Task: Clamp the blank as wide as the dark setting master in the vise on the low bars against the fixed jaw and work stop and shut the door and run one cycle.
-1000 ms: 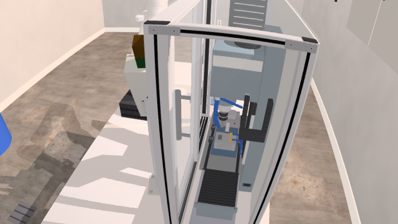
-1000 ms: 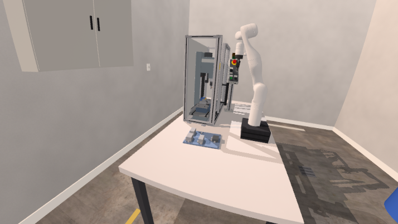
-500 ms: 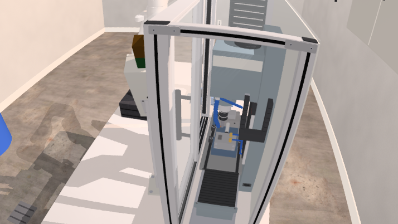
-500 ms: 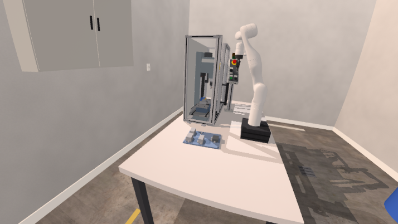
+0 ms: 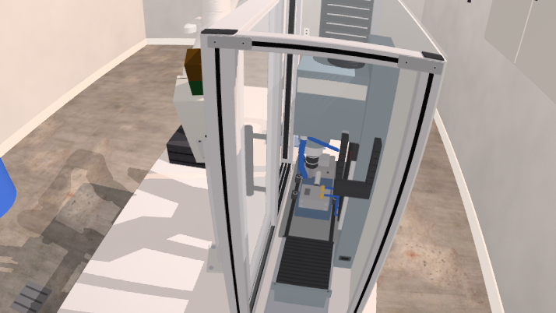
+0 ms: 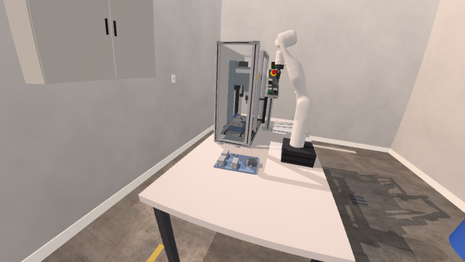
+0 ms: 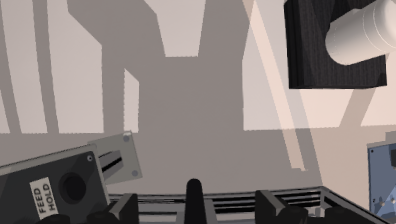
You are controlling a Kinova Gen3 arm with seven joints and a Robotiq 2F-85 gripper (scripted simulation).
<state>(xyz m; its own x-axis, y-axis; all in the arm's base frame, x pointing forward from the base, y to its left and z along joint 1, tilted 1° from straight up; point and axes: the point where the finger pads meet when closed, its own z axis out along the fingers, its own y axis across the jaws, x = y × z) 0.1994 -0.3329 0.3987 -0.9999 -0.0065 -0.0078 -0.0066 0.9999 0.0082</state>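
A light metal blank lies in the blue vise inside the see-through guard, under the spindle. The guard's door with its grey handle is on the left side. My gripper is up at the top of the control column, outside the guard. In the wrist view my gripper is open, its fingers low in the frame, with a thin black upright shape between them that I cannot identify. The FEED HOLD button is at the lower left.
The blue plate with three grey blocks stands on the table before the guard; its corner shows in the wrist view. The arm's black base stands right of it. The column's lamp stack looks dark brown over green.
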